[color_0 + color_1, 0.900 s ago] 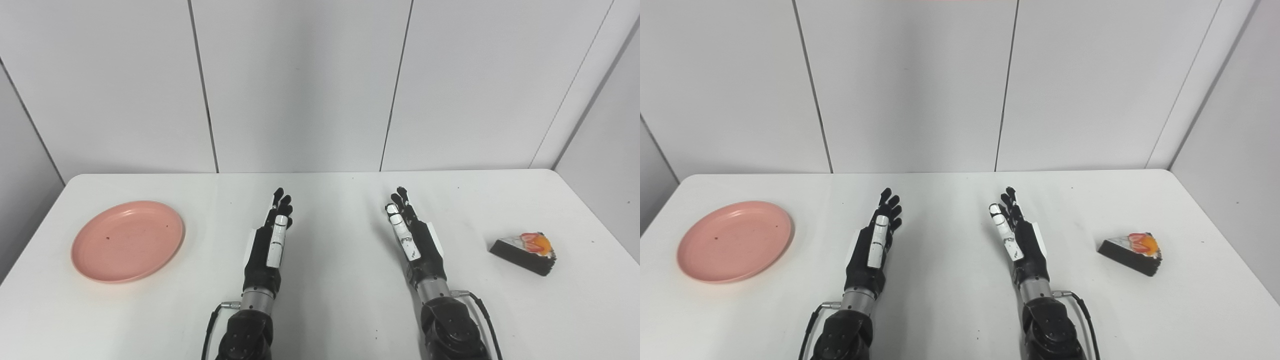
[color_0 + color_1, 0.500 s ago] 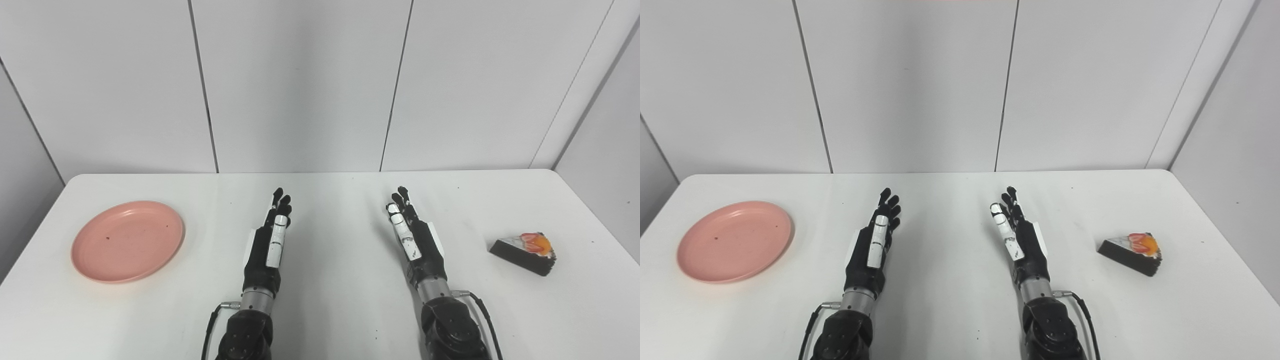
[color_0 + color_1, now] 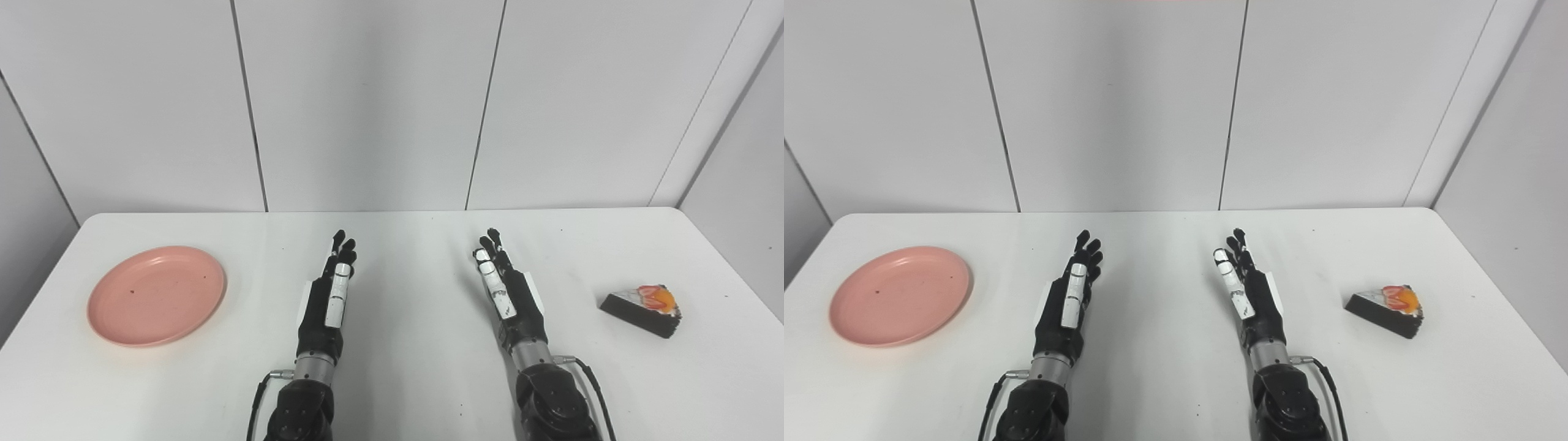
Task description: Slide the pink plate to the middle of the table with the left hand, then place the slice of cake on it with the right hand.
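An empty pink plate (image 3: pixel 157 295) lies flat near the left end of the white table (image 3: pixel 404 380). A dark wedge of cake (image 3: pixel 642 304) with red and orange fruit on top rests near the right edge. My left hand (image 3: pixel 329 297) is stretched out flat over the table's middle, open and holding nothing, well to the right of the plate. Beside it, my right hand (image 3: pixel 507 291) is also open with straight fingers, a good way left of the cake.
Grey wall panels (image 3: pixel 367 104) rise right behind the table's far edge. A side wall (image 3: pixel 744 202) closes in at the right. Black cables (image 3: pixel 597 392) trail from both wrists near the front edge.
Almost nothing: the left hand has edged slightly to the left. Plate, cake and right hand stay where they were.
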